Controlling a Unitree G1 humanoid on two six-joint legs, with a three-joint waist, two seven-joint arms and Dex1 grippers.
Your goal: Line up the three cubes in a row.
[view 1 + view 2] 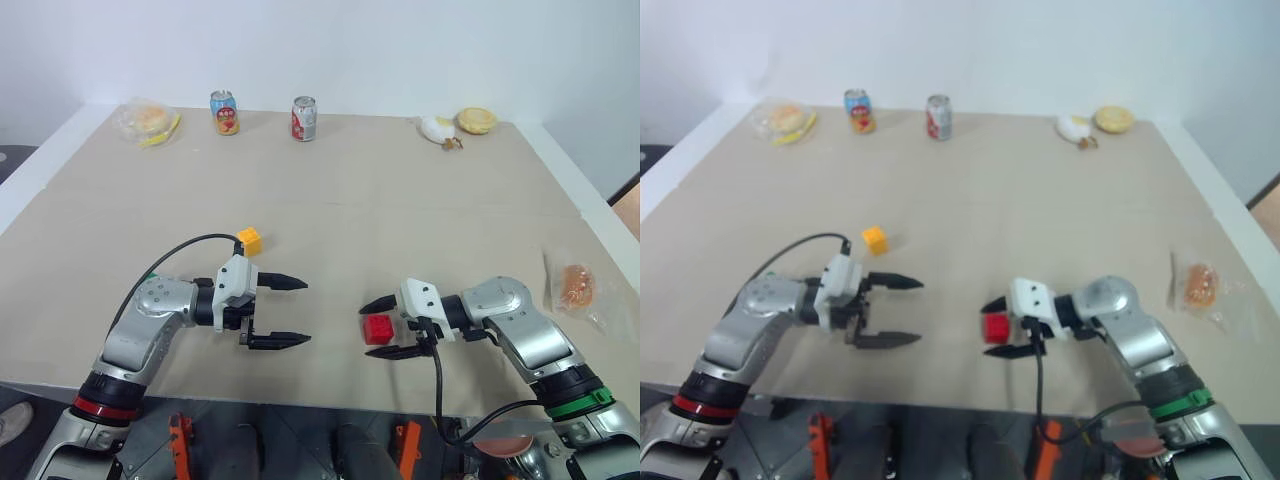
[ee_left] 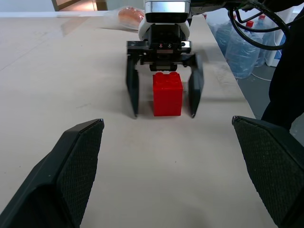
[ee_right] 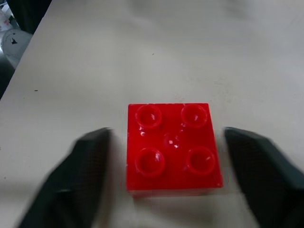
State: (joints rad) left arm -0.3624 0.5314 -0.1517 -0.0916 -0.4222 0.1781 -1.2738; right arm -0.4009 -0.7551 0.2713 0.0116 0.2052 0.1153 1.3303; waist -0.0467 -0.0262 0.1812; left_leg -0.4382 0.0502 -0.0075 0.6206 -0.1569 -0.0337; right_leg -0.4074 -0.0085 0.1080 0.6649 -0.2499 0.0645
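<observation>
While the red cube stands upright on the table, studs up and its faces squared to the fingers flanking it, the right gripper has its fingers spread apart, one on each side of the cube with a gap to each face. The cube is about as tall as it is wide, so it shows no long axis. The left gripper faces it from the other side, its fingers wide apart and holding nothing, with bare table between its fingertips and the cube. The yellow-orange cube sits behind the left gripper's wrist, beside its cable. Two drink cans and bagged food stand well apart at the far edge; another bagged bun lies beyond the right arm. Nothing lies between the two grippers but the red cube.
</observation>
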